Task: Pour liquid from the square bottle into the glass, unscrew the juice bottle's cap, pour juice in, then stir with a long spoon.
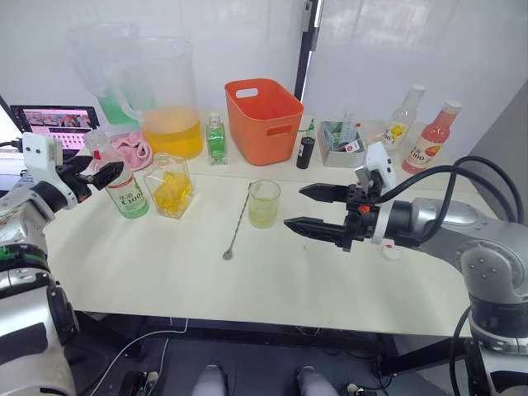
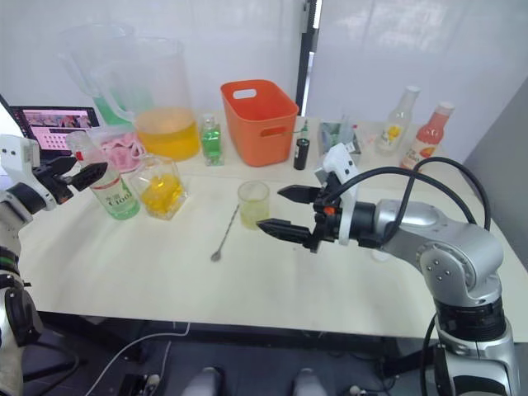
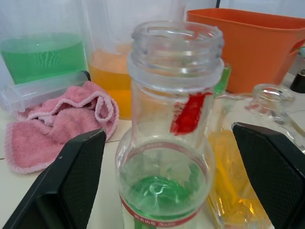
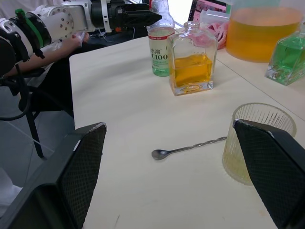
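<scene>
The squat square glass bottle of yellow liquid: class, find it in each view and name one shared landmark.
Left eye: square bottle, left of the tumbler.
Right eye: mid-left.
Left wrist: behind the open juice bottle, partly hidden.
Right wrist: upper middle.
Landmark: juice bottle beside it.

Silver-grey jointed arms, black cables, white wrist camera housings, black two-finger right gripper (image 1: pixel 318 209) and left gripper (image 1: pixel 103 173).
</scene>
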Motion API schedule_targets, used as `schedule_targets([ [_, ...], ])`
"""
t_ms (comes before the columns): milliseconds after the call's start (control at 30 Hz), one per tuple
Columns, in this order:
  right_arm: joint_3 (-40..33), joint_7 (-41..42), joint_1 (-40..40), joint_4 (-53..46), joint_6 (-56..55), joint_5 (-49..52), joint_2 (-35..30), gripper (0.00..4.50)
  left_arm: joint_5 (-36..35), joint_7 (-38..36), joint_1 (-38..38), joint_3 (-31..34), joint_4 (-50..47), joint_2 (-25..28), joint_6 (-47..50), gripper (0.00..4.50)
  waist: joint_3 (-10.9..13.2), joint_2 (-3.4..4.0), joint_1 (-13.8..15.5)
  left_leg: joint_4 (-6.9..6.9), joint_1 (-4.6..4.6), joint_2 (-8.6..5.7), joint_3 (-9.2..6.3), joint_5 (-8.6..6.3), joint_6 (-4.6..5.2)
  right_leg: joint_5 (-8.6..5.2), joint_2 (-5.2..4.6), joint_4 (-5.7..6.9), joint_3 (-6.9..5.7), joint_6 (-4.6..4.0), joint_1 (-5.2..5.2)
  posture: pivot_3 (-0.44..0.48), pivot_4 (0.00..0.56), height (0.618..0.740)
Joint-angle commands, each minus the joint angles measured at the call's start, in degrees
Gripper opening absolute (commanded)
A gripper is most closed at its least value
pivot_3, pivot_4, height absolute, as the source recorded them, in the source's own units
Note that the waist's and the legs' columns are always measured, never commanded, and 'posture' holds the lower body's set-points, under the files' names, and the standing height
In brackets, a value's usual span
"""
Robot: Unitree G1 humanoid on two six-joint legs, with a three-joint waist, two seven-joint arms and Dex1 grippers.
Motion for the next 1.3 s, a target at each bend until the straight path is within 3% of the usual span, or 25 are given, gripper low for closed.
schedule_targets([
  [33, -0.71, 1.10, -1.30, -0.30, -1.54, -0.01, 0.02, 4.50, -2.52, -0.56, 2.86, 1.94, -7.19, 2.20, 2.06, 4.47, 0.00, 0.00, -0.03, 0.00, 0.00, 0.00, 0.00, 0.00, 0.00, 0.00, -0.01, 0.00, 0.00, 0.00, 0.00, 0.000, 0.150, 0.717],
  [233, 0.12, 3.03, -2.07, 1.08, -2.08, -0.81, 0.07, 4.50, -7.48, -1.45, 12.29, 6.29, -18.68, 4.02, 7.98, 4.47, 0.00, 0.01, -0.20, 0.00, 0.00, 0.04, 0.00, 0.00, 0.00, -0.03, 0.01, 0.00, -0.02, -0.06, -0.01, 0.000, 0.150, 0.717],
  [467, 1.25, 8.88, -1.22, 2.78, -4.28, -3.38, -2.19, 4.50, -20.69, -5.38, 30.58, 15.29, -42.43, 5.07, 25.85, 4.47, 0.01, 0.02, -1.26, -0.02, 0.01, 0.11, 0.02, 0.00, 0.00, -0.07, 0.00, -0.01, -0.07, -0.49, -0.01, 0.000, 0.150, 0.717],
  [633, 3.11, 12.90, -0.61, 3.43, -6.79, -5.48, -2.63, 4.50, -28.06, -4.56, 43.73, 15.91, -63.20, 3.35, 36.11, 4.47, 0.03, 0.04, -1.42, -0.03, 0.04, 0.20, 0.08, -0.03, -0.04, -0.11, -0.01, -0.08, -0.13, -0.52, 0.01, 0.000, 0.150, 0.717],
  [833, 2.59, 12.65, 2.81, 2.30, -9.64, -8.66, -2.84, 4.50, -31.46, -0.45, 45.27, 13.13, -75.33, 2.25, 39.18, 4.47, 0.03, 0.04, -1.33, 0.00, 0.05, 0.28, 0.12, -0.08, -0.12, -0.16, 0.00, -0.11, -0.23, -0.49, 0.04, 0.000, 0.150, 0.717],
  [967, 1.67, 10.89, 6.42, -0.37, -11.64, -11.09, -3.39, 4.50, -30.92, 0.82, 44.53, 9.13, -77.74, 2.03, 38.55, 4.47, 0.03, 0.04, -1.30, -0.01, 0.06, 0.28, 0.14, -0.03, -0.04, -0.17, 0.00, -0.13, -0.23, -0.48, 0.06, 0.000, 0.150, 0.717],
  [1067, -1.50, 8.54, 11.46, -3.56, -12.05, -12.18, -4.63, 4.50, -27.42, 3.75, 41.35, 1.80, -77.45, 1.40, 38.07, 4.47, 0.03, 0.05, -1.19, -0.01, 0.07, 0.28, 0.14, -0.03, -0.04, -0.17, 0.01, -0.13, -0.22, -0.48, 0.05, 0.000, 0.150, 0.717],
  [1167, -4.39, 7.12, 14.96, -6.12, -11.75, -11.38, -5.44, 4.50, -27.40, 5.66, 39.01, -1.27, -77.25, 0.35, 39.06, 4.47, 0.03, 0.04, -1.01, 0.04, 0.06, 0.27, 0.15, -0.03, -0.04, -0.18, 0.00, -0.17, -0.22, -0.46, 0.09, 0.000, 0.150, 0.717],
  [1300, -13.55, 5.31, 24.32, -12.20, -9.94, -8.02, -7.31, 4.50, -25.73, 8.91, 34.21, -6.93, -75.86, -3.77, 39.01, 4.47, 0.03, 0.05, -0.36, 0.02, 0.06, 0.27, 0.15, -0.02, -0.03, -0.19, 0.00, -0.18, -0.22, -0.44, 0.11, 0.000, 0.150, 0.717],
])
